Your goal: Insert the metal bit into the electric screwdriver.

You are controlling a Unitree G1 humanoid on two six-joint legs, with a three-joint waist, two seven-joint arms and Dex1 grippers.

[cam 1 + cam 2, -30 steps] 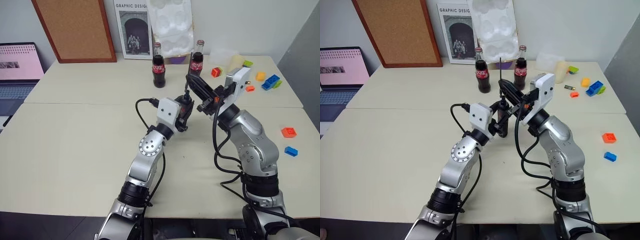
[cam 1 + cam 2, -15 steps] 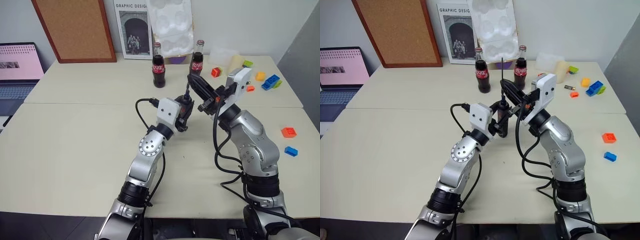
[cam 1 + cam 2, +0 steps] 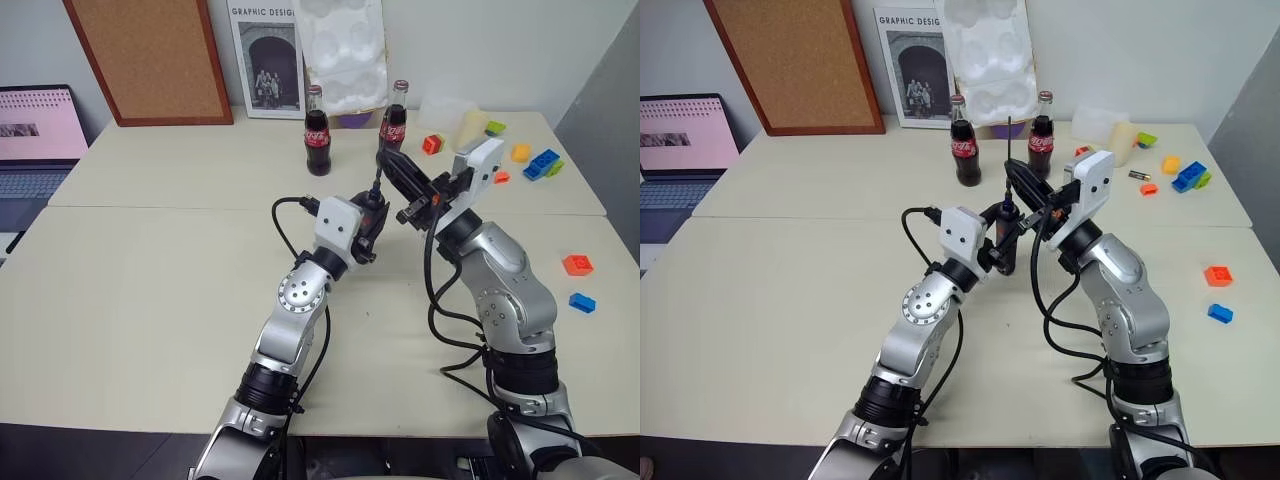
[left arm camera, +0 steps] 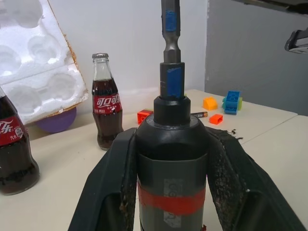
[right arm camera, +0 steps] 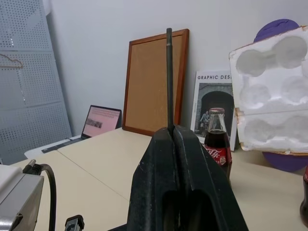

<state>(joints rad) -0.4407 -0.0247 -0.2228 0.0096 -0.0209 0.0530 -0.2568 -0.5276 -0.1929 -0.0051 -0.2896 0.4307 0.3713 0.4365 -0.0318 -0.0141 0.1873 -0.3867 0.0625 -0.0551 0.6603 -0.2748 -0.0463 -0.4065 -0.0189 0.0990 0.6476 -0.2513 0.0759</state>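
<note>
Centre frame: electric screwdriver point(image 4: 172, 173) clenched in left tool point(image 3: 368, 222) | metal bit point(image 5: 169, 79) pinched in right tool point(image 3: 1025, 190) | risk: socket missed if bit is tilted.

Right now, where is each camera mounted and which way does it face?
Head stereo pair: looks forward and down over both arms and the cream table.
Left wrist: looks along the left gripper, shut on the black red-banded pen-shaped electric screwdriver.
Right wrist: looks along the right gripper, shut on the thin dark-grey metal bit.
Shared: cola bottles, white foam tray.
</note>
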